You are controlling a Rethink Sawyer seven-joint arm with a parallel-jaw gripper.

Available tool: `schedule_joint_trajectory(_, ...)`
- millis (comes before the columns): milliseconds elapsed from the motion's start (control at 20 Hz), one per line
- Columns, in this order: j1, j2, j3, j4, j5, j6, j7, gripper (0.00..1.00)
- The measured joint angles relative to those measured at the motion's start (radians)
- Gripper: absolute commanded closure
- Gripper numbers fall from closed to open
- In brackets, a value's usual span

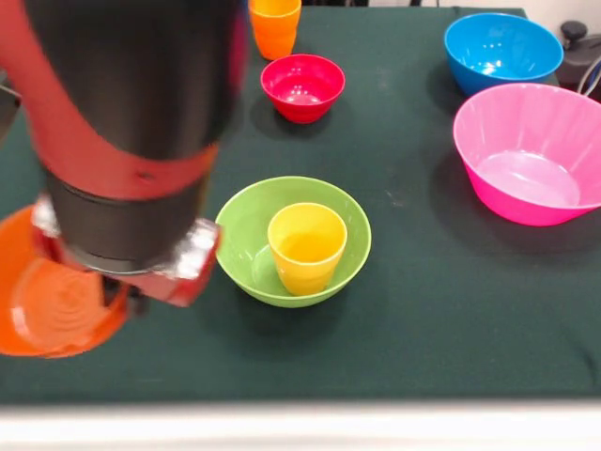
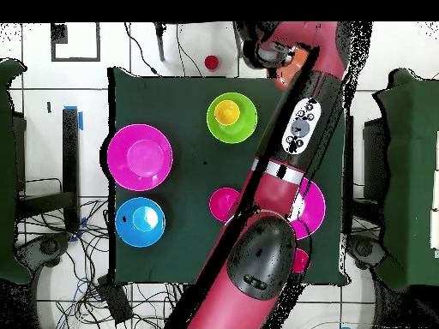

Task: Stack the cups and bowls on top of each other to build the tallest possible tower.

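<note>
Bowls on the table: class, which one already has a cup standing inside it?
The lime-green bowl. A yellow cup stands upright in it, while the crimson bowl, blue bowl and hot-pink bowl are empty.

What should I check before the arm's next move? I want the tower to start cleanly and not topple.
1. Yellow cup upright inside the lime-green bowl: ok.
2. Green bowl flat on the table, apart from its neighbours: ok.
3. Orange bowl at the arm's end, right way up with its ringed inside showing: ok.
4. Gripper's hold on the orange bowl: ok, the fingers grip its rim.
5. Orange bowl lined up over the cup: not ok, it sits beside the green bowl.
6. Crimson bowl and blue bowl out of the way: ok.
</note>
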Motion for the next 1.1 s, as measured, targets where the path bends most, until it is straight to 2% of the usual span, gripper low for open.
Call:
schedule_joint_trajectory(300,-0.062,-0.024,0.168,0.000,-0.124,-0.123,-0.230,1.00)
schedule_joint_trajectory(400,-0.073,-0.023,0.200,0.000,-0.146,-0.151,-0.268,1.00)
schedule_joint_trajectory(550,-0.102,-0.016,0.295,-0.001,-0.202,-0.229,-0.362,1.00)
schedule_joint_trajectory(850,-0.145,0.005,0.477,-0.001,-0.296,-0.350,-0.468,1.00)
schedule_joint_trajectory(1100,-0.169,0.026,0.629,-0.002,-0.383,-0.393,-0.507,1.00)
